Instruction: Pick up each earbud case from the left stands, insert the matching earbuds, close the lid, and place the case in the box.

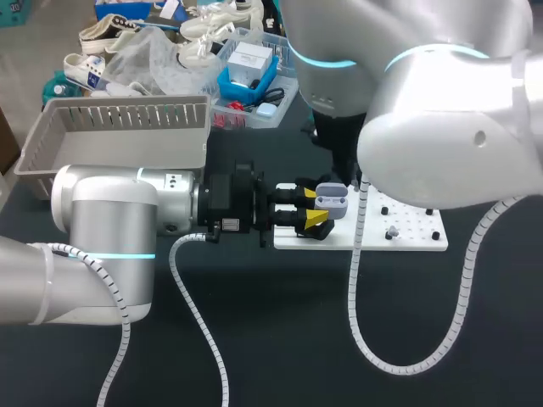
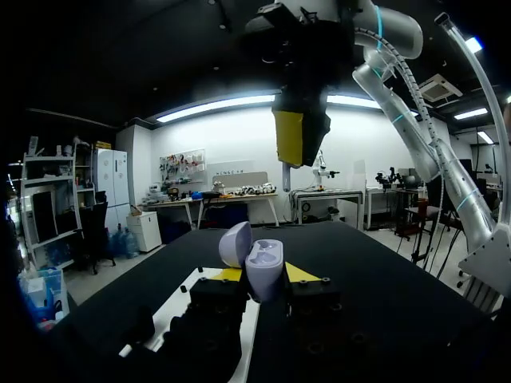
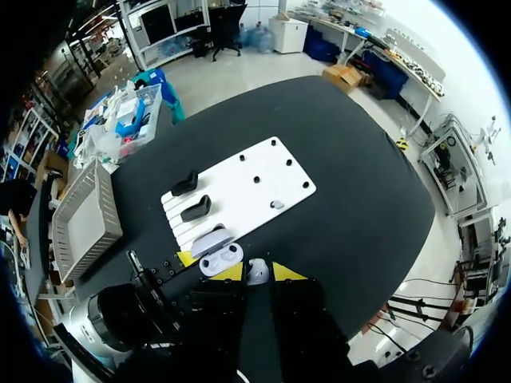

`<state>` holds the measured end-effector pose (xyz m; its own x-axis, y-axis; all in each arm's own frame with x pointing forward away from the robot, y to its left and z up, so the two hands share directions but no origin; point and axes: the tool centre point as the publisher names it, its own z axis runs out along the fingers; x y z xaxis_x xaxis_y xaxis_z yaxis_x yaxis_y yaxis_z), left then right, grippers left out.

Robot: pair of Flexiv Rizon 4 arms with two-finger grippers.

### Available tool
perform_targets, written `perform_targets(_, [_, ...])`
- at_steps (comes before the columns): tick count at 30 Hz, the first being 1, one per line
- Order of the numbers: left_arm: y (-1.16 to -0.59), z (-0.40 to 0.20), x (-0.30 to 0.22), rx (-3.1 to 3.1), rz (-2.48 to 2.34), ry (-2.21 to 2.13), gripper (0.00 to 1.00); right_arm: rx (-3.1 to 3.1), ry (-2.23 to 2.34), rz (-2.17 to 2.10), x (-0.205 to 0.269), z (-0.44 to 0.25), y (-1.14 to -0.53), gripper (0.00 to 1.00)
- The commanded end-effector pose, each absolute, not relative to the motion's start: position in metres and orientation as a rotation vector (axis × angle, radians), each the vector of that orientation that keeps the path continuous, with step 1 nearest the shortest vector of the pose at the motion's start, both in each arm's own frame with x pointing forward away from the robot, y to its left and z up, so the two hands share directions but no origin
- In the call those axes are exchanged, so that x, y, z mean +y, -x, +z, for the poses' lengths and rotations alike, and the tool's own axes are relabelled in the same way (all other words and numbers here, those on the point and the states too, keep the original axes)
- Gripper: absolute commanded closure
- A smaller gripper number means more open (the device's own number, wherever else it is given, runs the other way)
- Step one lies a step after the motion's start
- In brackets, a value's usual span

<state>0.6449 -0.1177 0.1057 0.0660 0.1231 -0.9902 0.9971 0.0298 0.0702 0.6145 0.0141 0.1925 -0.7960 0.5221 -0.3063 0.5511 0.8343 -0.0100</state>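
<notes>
The earbud case (image 1: 332, 200) is pale lavender-grey inside and out. The left pincer (image 1: 312, 206) and right pincer (image 3: 257, 273) are black with bright yellow tips; the earbud (image 3: 256, 271) between the right one's tips is white. The board (image 1: 407, 233) is plain white dotted with small dark holes, its stands (image 3: 196, 209) black. The tabletop (image 1: 297, 339) is matte black, the slatted box (image 1: 119, 127) light grey. The left arm (image 1: 110, 212) and right arm (image 1: 441, 144) are silver, each with a glowing cyan ring

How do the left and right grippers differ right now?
The left gripper lies level over the table, shut on the open earbud case; the right gripper points down above it, shut on a small white earbud. Both have yellow tips and sit over the white board.
</notes>
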Motion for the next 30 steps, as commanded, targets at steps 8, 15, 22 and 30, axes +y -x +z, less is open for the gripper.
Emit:
perform_targets(8, [-0.645, 0.105, -0.118, 1.262, -1.071, -1.302, 1.0, 2.737, -0.776, -0.152, 0.023, 0.188, -0.617, 1.0])
perform_targets(15, [-0.645, 0.105, -0.118, 1.262, -1.071, -1.302, 1.0, 2.737, -0.776, -0.152, 0.023, 0.188, -0.617, 1.0])
perform_targets(22, [-0.645, 0.105, -0.118, 1.262, -1.071, -1.302, 1.0, 2.747, -0.83, -0.194, 0.022, 0.182, -0.618, 1.0])
perform_targets(30, [-0.645, 0.105, -0.118, 1.262, -1.071, -1.302, 1.0, 2.714, -0.939, -0.194, 0.019, 0.18, -0.626, 1.0])
